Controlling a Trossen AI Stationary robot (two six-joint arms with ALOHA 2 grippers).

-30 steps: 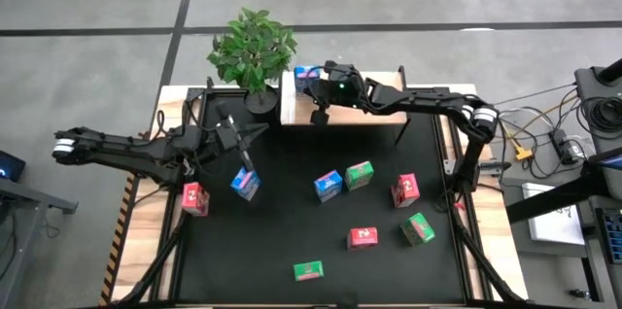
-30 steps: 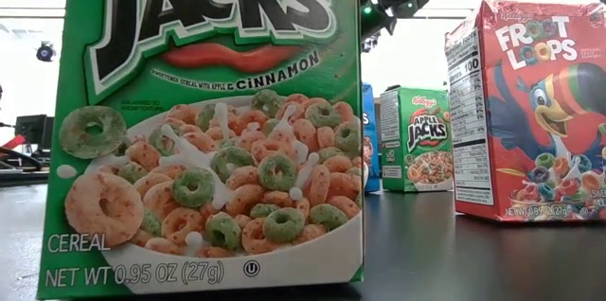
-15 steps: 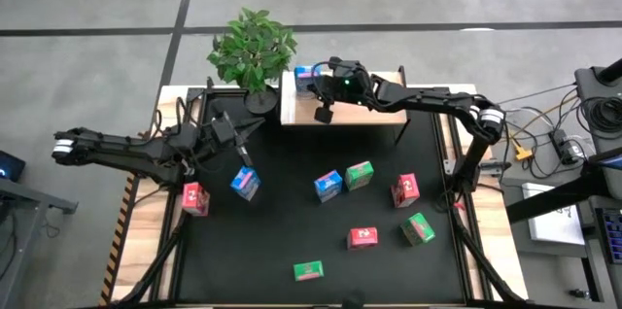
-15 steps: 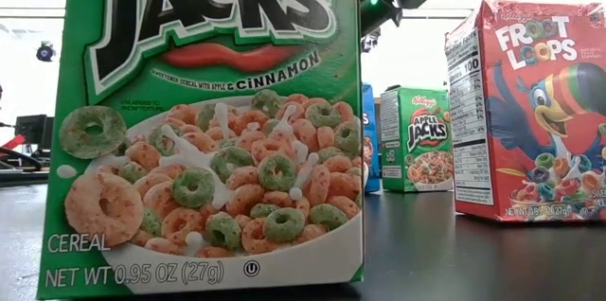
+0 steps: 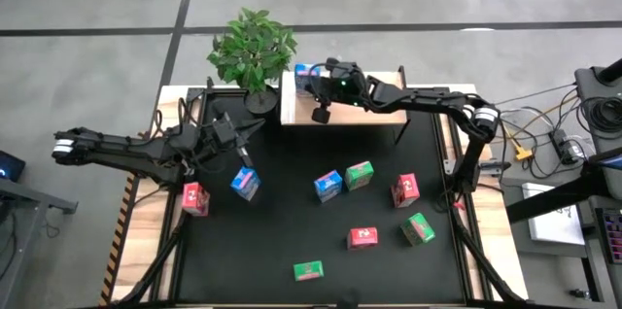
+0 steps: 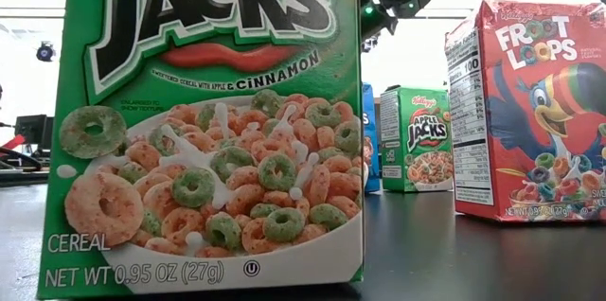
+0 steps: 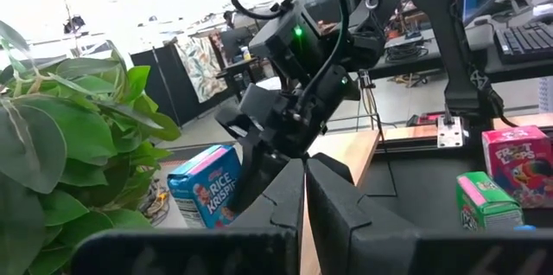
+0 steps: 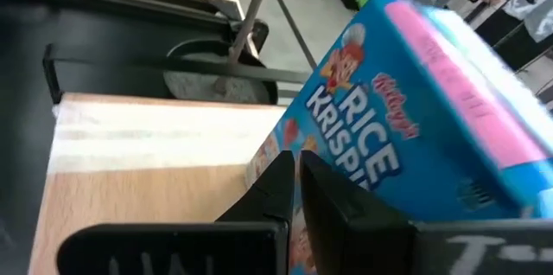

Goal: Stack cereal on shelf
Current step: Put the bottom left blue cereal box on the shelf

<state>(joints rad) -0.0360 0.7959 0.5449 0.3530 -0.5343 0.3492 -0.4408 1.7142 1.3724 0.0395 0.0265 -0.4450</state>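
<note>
right claw (image 5: 322, 105) drifted slightly over shelf (image 5: 374, 113), pressed together, empty; blue box (image 5: 307, 76) stands at its 11 o'clock, apparently placed. left claw (image 5: 244, 158) pressed together, idle.

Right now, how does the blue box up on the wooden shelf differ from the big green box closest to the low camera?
The blue box reads Rice Krispies; the green box reads Apple Jacks. The blue box stands upright on the wooden shelf, while the green box stands upright on the black table. The right tool, shut, is beside the blue box; nothing is near the green one. Both are small cereal boxes.
</note>
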